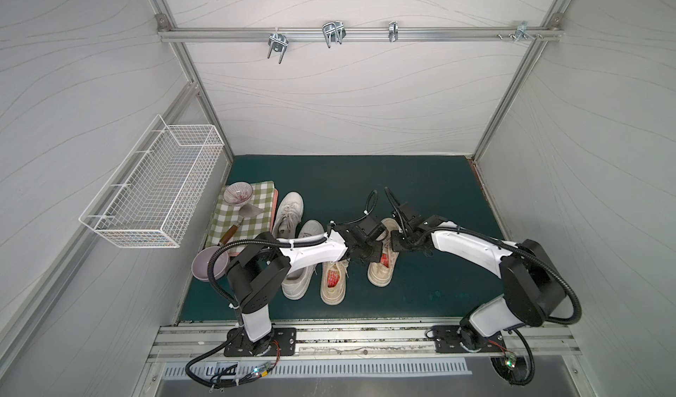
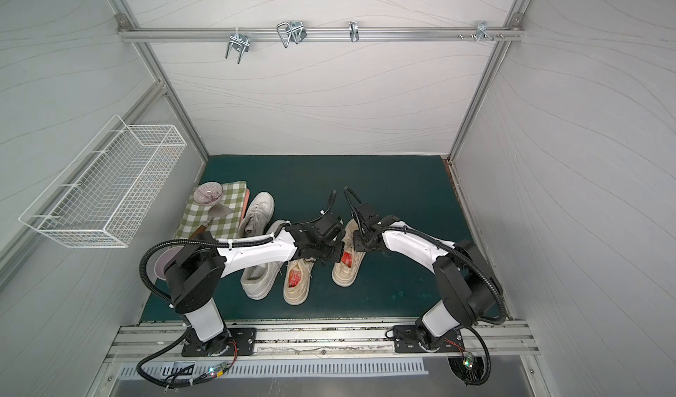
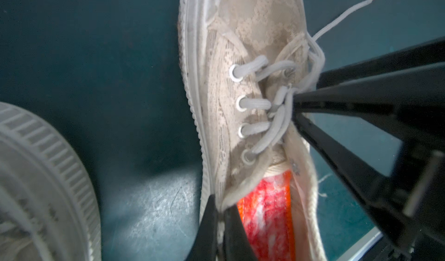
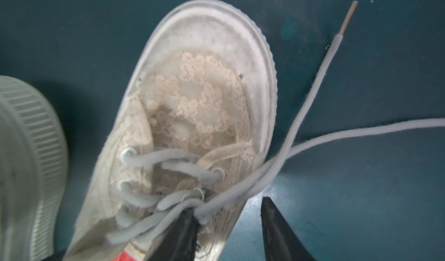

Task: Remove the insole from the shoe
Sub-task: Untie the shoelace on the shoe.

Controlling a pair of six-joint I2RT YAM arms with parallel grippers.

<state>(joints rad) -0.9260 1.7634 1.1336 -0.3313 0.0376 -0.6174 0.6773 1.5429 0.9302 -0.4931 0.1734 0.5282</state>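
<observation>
Left claw (image 3: 221,205) pinches shoe (image 3: 240,55) rim, right claw (image 4: 227,205) gapes astride laces (image 4: 168,157), white sneaker (image 4: 24,139) beside

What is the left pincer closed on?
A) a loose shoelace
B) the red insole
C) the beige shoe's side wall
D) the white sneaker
C: in the left wrist view the left pincer pinches the beige shoe at its opening's edge, one finger outside, one inside above the red insole.
</observation>
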